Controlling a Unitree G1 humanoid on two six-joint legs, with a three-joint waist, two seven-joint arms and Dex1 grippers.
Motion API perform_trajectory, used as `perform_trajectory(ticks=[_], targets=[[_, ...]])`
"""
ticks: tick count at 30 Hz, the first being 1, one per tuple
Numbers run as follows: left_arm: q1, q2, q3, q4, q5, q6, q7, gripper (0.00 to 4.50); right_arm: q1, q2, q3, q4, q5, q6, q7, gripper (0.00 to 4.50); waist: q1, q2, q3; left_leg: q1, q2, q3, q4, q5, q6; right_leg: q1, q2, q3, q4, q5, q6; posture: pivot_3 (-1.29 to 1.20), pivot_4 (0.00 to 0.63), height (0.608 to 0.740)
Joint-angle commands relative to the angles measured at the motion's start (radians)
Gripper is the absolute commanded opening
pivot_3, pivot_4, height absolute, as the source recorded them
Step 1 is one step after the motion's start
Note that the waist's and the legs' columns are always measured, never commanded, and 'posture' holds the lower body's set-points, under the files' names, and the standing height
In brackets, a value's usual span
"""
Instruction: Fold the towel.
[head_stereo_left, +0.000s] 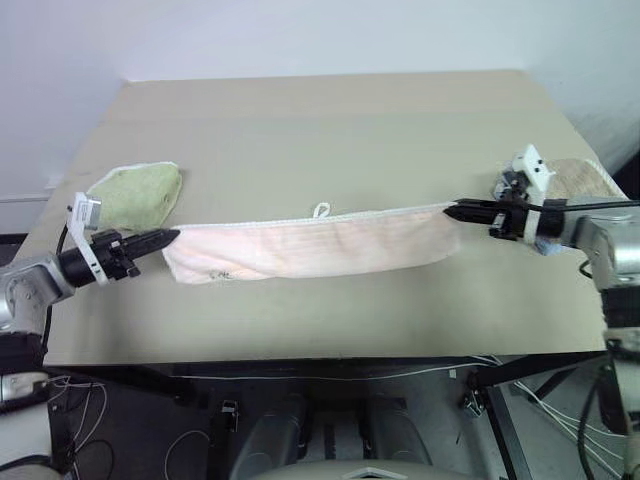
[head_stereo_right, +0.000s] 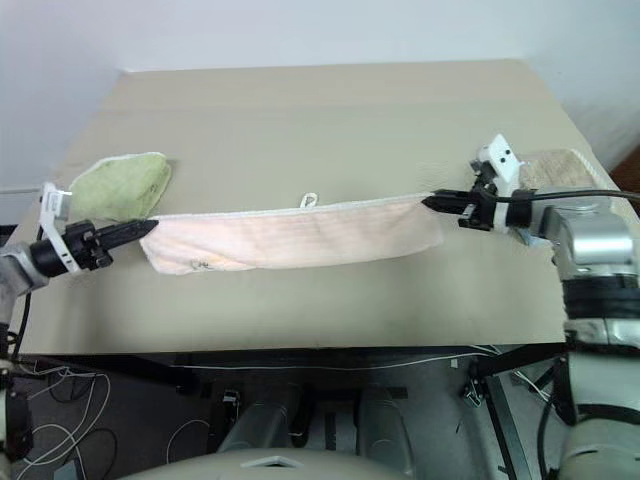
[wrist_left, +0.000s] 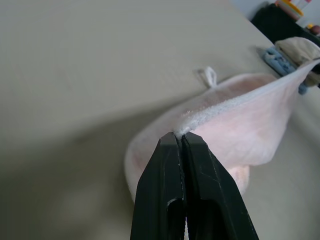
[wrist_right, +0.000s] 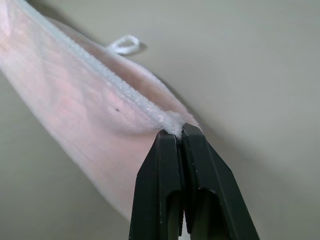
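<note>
Towel (head_stereo_left: 310, 246) stretched btwn two grippers over tan table (head_stereo_left: 330, 120), long axis running left-right across the near half of the top. Left gripper (head_stereo_left: 172, 237) pinches the towel's left end; right gripper (head_stereo_left: 450, 210) pinches its right end. Both sets of black fingers closed tight on the white-hemmed top edge, fabric caught right at the tips.

Left wrist view: fingers (wrist_left: 172, 165) pressed together, w/ a tuft of white hem poking out just past the tips; pink cloth fans away beyond them and sags below. Right wrist view: same story, fingers (wrist_right: 197, 155) clamped on a bunched corner of hem (wrist_right: 172, 121), the towel running off from the tips in a taut band.

Top edge is drawn nearly straight from tip to tip, slightly higher at the right end. Body of the towel hangs below that line, its lower part resting on the table. Small white loop (head_stereo_left: 321, 210) sticks up from the hem about midway btwn the grippers. Dark printed mark (head_stereo_left: 222, 272) sits near the left end, low on the cloth.

Green towel (head_stereo_left: 140, 192) lies on the table just behind the left gripper, apart from the pink one. Beige towel (head_stereo_left: 580, 180) lies at the right edge, behind the right gripper.
</note>
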Motion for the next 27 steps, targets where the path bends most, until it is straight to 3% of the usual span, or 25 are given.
perform_trajectory(ticks=[1, 11, 13, 17, 25, 27], targets=[[-0.032, -0.016, -0.044, 0.057, 0.070, -0.122, -0.010, 0.04, -0.073, 0.025, 0.000, 0.071, -0.034, -0.061, -0.013, 0.00, -0.001, 0.000, 0.000, 0.000, 0.000, 0.000, -0.001, 0.000, 0.000, 0.000, 0.000, 0.000, 0.000, 0.000, 0.000, 0.00, 0.150, 0.740], [-0.075, -0.076, -0.048, 0.147, 0.103, -0.238, 0.021, 0.04, -0.177, 0.098, -0.006, 0.224, -0.057, -0.092, 0.012, 0.00, -0.004, 0.000, 0.000, 0.000, 0.000, 0.000, 0.000, 0.002, 0.001, -0.001, 0.001, 0.000, 0.001, 0.000, 0.000, 0.00, 0.150, 0.740], [-0.077, -0.077, -0.047, 0.145, 0.094, -0.227, 0.014, 0.46, -0.185, 0.100, -0.006, 0.232, -0.055, -0.077, 0.024, 0.00, -0.004, 0.000, 0.000, 0.000, 0.000, 0.000, 0.000, 0.002, 0.001, -0.001, 0.001, 0.000, 0.002, 0.000, 0.000, 0.00, 0.150, 0.740], [-0.064, -0.072, -0.049, 0.121, 0.088, -0.207, -0.001, 1.59, -0.186, 0.098, -0.008, 0.221, -0.047, -0.046, 0.042, 0.94, -0.004, 0.000, 0.000, 0.000, 0.000, 0.000, 0.000, 0.002, 0.001, -0.001, 0.001, 0.000, 0.002, 0.000, 0.000, 0.00, 0.150, 0.740], [-0.071, -0.089, 0.023, 0.122, 0.071, -0.290, 0.067, 4.26, -0.192, 0.098, -0.034, 0.213, -0.033, -0.025, 0.017, 3.63, -0.005, 0.000, 0.000, 0.000, 0.000, 0.000, 0.000, 0.002, 0.001, -0.001, 0.001, 0.000, 0.002, 0.000, 0.000, 0.00, 0.150, 0.740], [-0.081, -0.089, 0.059, 0.116, 0.049, -0.298, 0.083, 4.50, -0.192, 0.081, -0.063, 0.185, 0.009, 0.052, 0.039, 4.27, -0.004, 0.000, 0.000, 0.000, 0.000, 0.000, 0.000, 0.002, 0.002, -0.001, 0.001, 0.000, 0.002, 0.000, 0.000, 0.00, 0.150, 0.740]])
